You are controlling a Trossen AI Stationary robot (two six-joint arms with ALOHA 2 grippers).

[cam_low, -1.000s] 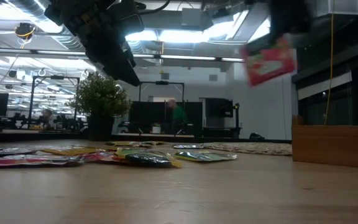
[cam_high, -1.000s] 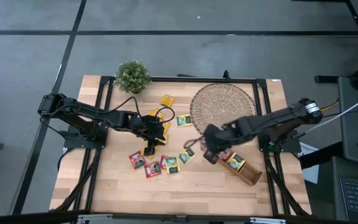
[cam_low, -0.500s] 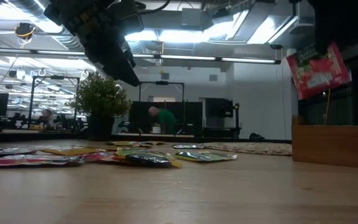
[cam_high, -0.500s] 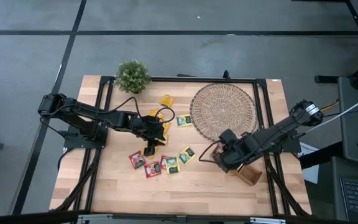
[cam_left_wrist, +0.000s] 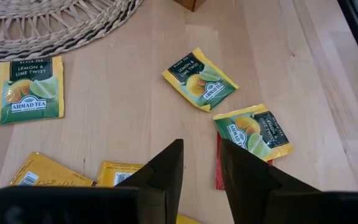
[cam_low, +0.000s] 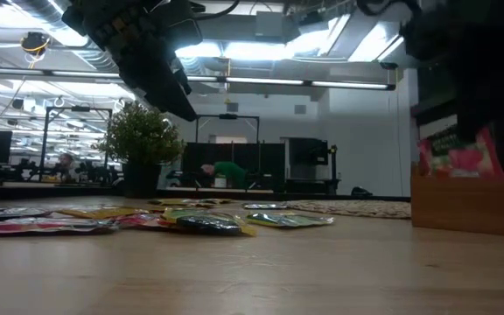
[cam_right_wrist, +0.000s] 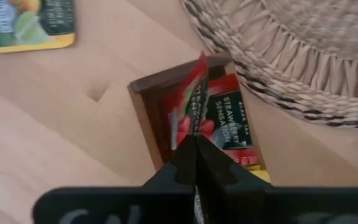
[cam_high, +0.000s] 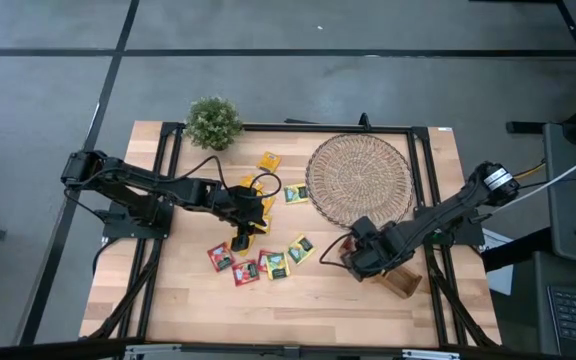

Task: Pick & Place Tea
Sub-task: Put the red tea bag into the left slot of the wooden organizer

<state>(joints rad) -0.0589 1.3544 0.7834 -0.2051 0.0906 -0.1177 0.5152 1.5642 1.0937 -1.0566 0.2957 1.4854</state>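
Observation:
Several tea sachets lie loose on the table: red ones (cam_high: 220, 257), green ones (cam_high: 275, 264) (cam_left_wrist: 199, 79) and yellow ones (cam_high: 268, 160). My left gripper (cam_high: 240, 240) (cam_left_wrist: 201, 171) hangs open over them with nothing between its fingers. My right gripper (cam_high: 353, 255) (cam_right_wrist: 196, 155) is shut on a red sachet (cam_right_wrist: 194, 99) (cam_low: 458, 157). It holds it over the end compartment of the wooden tray (cam_high: 400, 280) (cam_right_wrist: 143, 93), where another red sachet (cam_right_wrist: 225, 124) lies flat. My right gripper pinches the red sachet's upper edge (cam_right_wrist: 196, 127) between its two fingers (cam_right_wrist: 179, 165). The fingers point steeply down from above. The sachet hangs edge-on below them, and in the low view its lower edge (cam_low: 458, 173) is level with the tray's rim.
A round woven mat (cam_high: 360, 178) lies at the far right, right behind the tray. A small potted plant (cam_high: 214, 122) stands at the far left corner. Bare wood lies along the near edge (cam_high: 298, 305).
My right gripper has swung toward the near right and sunk, rolling its wrist. The red sachet it holds has come from high over the table's middle down to the tray's end compartment. My left gripper has kept still.

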